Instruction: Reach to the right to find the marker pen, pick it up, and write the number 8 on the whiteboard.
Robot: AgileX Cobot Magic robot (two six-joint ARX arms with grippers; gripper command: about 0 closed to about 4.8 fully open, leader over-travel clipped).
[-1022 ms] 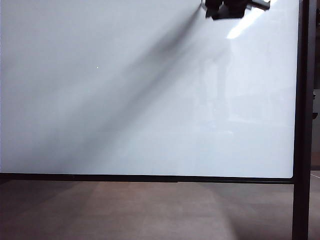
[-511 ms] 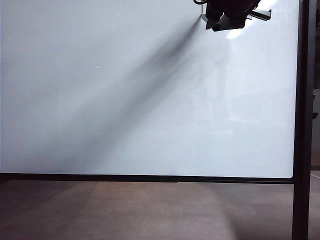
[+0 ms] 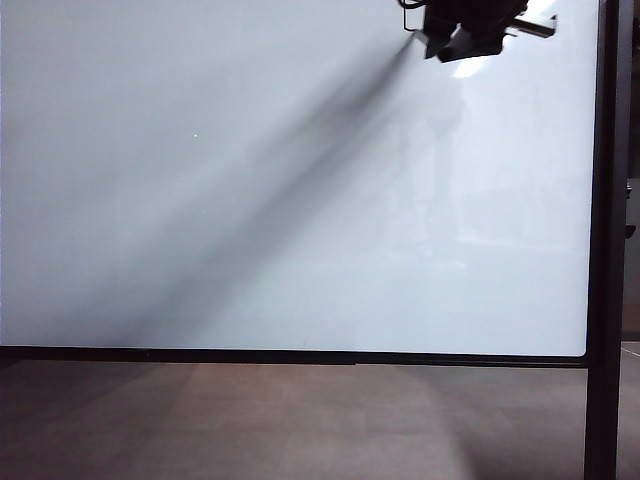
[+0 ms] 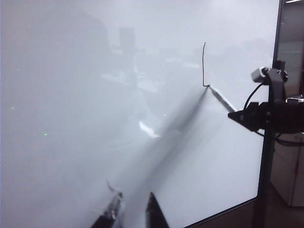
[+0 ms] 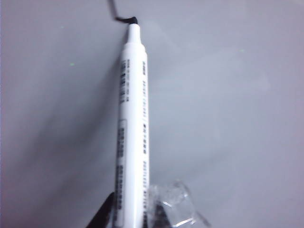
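**Operator:** Writing is under way, as far as I can judge. My right gripper (image 5: 135, 216) is clenched on the marker pen (image 5: 132, 123), which sticks straight out ahead of the fingers with its black tip pressed on the whiteboard (image 5: 228, 118). A short dark line (image 5: 118, 14) runs away from the tip and leaves the picture.

**Observer:** How much of the number 8 do you have?

**Operator:** Only the first bit. From the left wrist camera I see one thin, nearly upright stroke (image 4: 203, 64) with a small hook at its lower end, right where the pen tip (image 4: 209, 87) meets the board. No loop is closed yet, so I would say finding and picking up the pen are done and most of the figure is left.

**Observer:** Where is the right arm on the board?

**Operator:** High up near the right-hand frame. In the room camera the right gripper (image 3: 470, 25) is a dark shape at the top edge, throwing a long shadow across the whiteboard (image 3: 250, 200). Only the lower end of the stroke is visible from there.

**Observer:** And the left side?

**Operator:** My left gripper (image 4: 132, 211) is released, fingers apart and holding nothing. It hangs well clear of the pen, with the stroke far ahead of it and off toward the post (image 4: 270, 142).
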